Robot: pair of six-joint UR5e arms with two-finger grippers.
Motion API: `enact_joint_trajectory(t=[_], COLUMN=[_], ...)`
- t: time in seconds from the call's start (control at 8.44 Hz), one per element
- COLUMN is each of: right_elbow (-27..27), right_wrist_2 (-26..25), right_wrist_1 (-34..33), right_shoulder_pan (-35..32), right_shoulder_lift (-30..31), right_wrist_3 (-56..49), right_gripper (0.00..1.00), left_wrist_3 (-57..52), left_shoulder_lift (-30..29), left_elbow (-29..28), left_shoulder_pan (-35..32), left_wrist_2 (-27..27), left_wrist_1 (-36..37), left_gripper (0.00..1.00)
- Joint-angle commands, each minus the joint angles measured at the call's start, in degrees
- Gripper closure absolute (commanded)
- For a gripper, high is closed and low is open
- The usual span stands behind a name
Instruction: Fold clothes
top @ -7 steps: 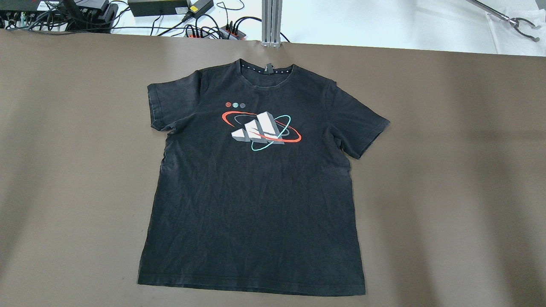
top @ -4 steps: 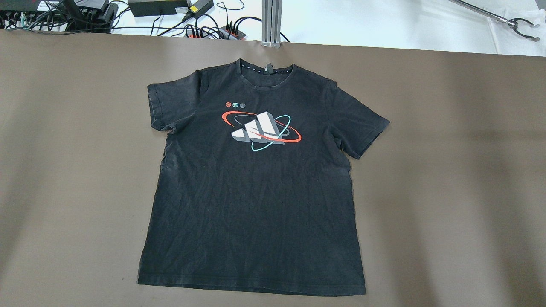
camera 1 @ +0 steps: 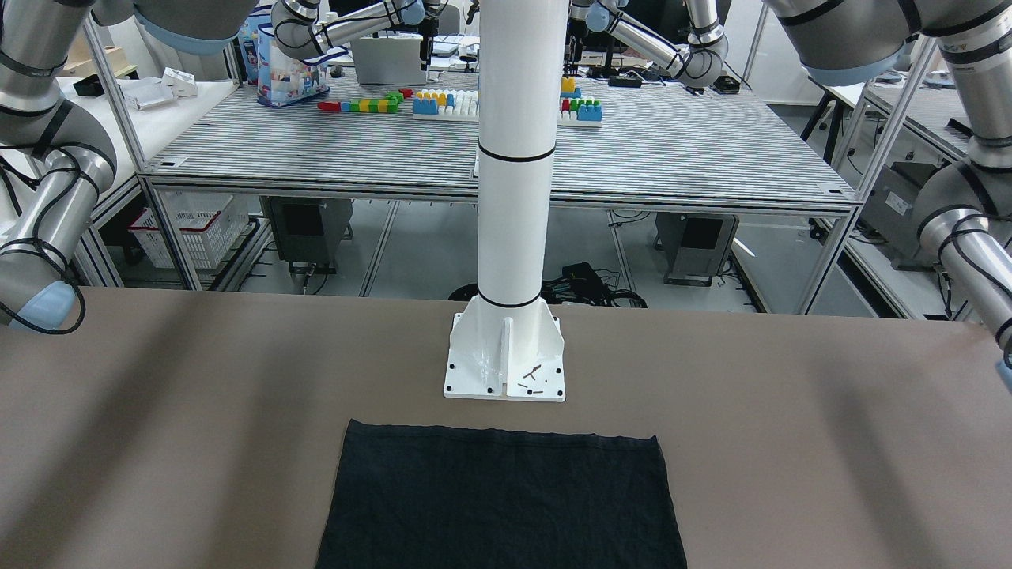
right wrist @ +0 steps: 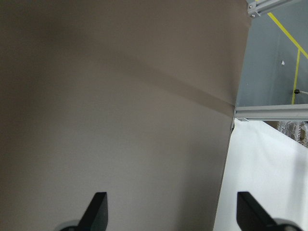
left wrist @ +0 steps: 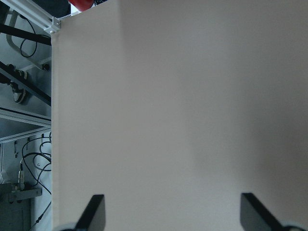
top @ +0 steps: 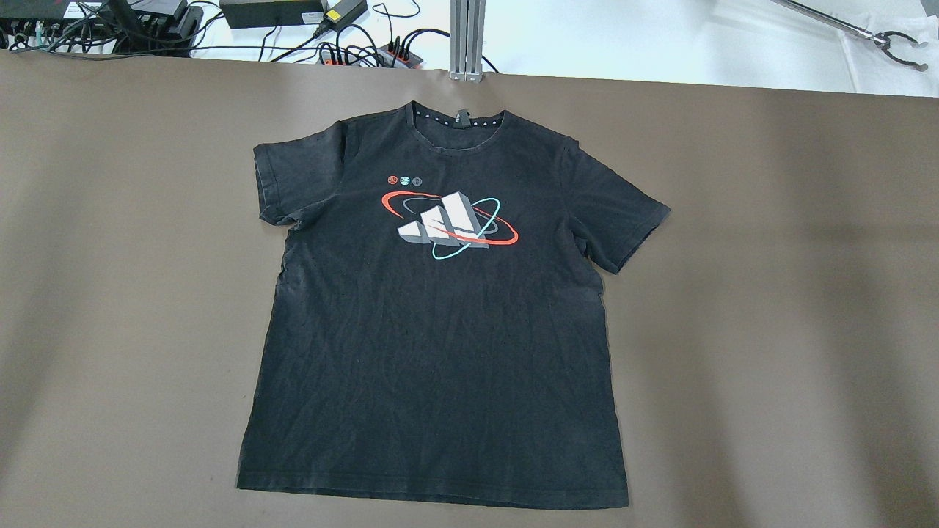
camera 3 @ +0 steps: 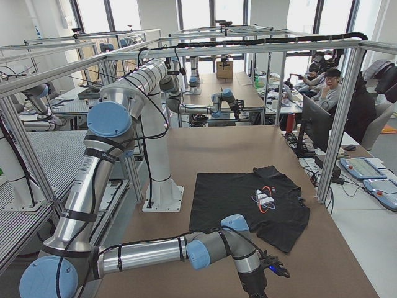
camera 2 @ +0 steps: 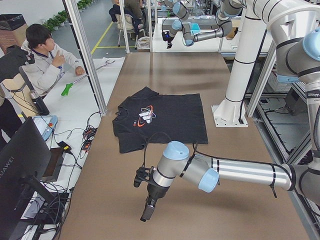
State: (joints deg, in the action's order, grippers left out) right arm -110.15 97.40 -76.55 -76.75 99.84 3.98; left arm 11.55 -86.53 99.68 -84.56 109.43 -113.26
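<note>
Item: black T-shirt (top: 440, 330), short-sleeved, with a white, red and teal print (top: 449, 224) on the chest.
Lay: flat and unfolded, print side up, both sleeves spread out to the sides, light creases across the body.
Location: middle of the brown table (top: 770, 293), collar toward the far edge from the robot, hem toward the robot.
Nearest fixture: white pole (camera 1: 515, 158) on its base plate (camera 1: 506, 371); the hem lies just in front of the plate, not touching it.
Left gripper (left wrist: 173, 214): fingers spread wide, nothing between them; it hangs over bare table near the table's left end, well apart from the shirt.
Right gripper (right wrist: 173, 211): fingers spread wide, nothing between them; it is over bare table close to the table edge at the right end, well apart from the shirt.
Contact: neither gripper touches the shirt.
Surroundings: cables and power units (top: 271, 11) beyond the far edge; a seated person (camera 2: 45, 60) at a side desk.
</note>
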Motion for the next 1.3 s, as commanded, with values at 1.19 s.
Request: enact_joint_trajectory(t=[1.19], right_elbow=[2.82], right_wrist_2=[2.44], right_wrist_1=[1.14], right_shoulder_pan=[3.27], right_shoulder_lift=[-10.23], right_wrist_3=[11.30], right_gripper=[0.06], left_wrist_3=[-0.04], left_shoulder_lift=[-5.39], left_elbow=[-1.41], left_shoulder_pan=[4.46], left_wrist_2=[2.81], left_wrist_1=[-2.74], left_gripper=[0.00])
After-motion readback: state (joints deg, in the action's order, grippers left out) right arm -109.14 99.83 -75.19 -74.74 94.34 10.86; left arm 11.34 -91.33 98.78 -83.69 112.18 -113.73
